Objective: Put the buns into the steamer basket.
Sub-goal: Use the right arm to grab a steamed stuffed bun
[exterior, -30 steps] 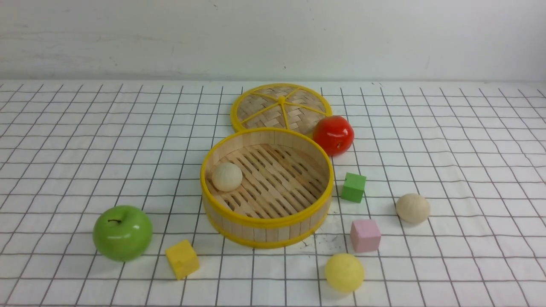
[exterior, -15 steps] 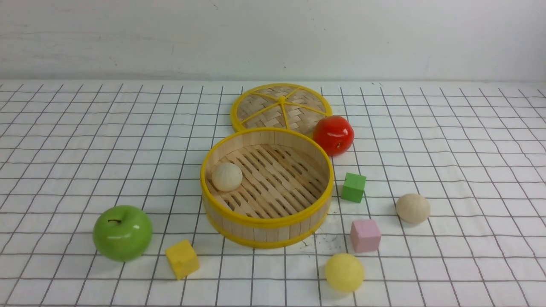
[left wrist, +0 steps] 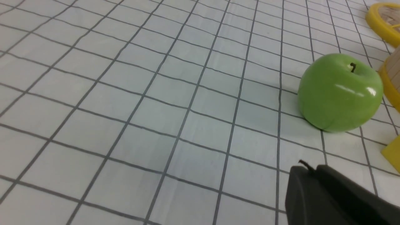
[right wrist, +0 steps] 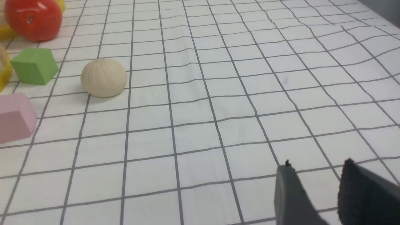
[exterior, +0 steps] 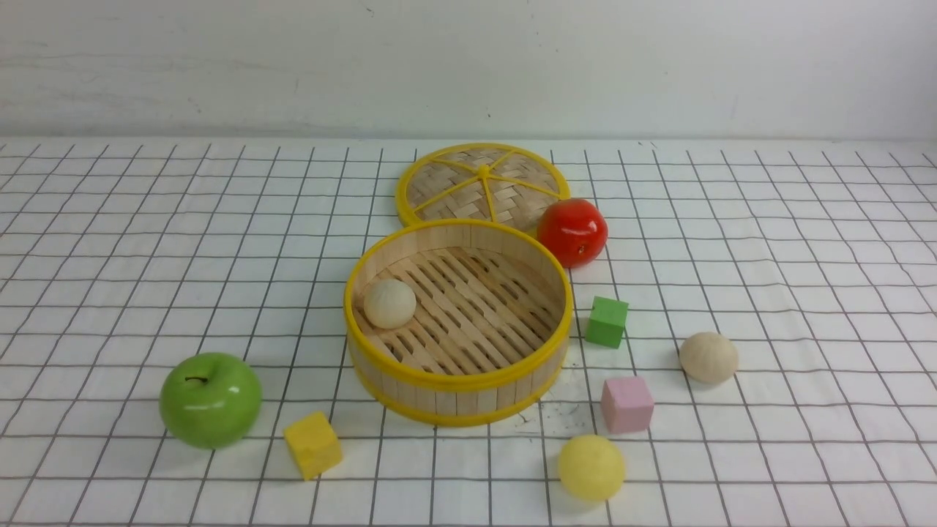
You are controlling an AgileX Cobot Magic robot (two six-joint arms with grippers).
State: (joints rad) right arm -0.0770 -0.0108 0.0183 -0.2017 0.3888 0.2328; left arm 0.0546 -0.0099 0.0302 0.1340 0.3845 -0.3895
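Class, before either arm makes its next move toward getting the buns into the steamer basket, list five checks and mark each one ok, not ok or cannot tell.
1. Is the steamer basket uncovered: ok; the lid lies flat behind it.
2. Are all buns inside: not ok; the first cream bun is in, but the second cream bun and the yellow bun lie on the cloth.
3. Is there room in the basket: ok; most of its floor is bare.
4. Is the right gripper ready: ok; open and empty.
5. Is the left gripper ready: not ok; jaws look shut, nothing held.
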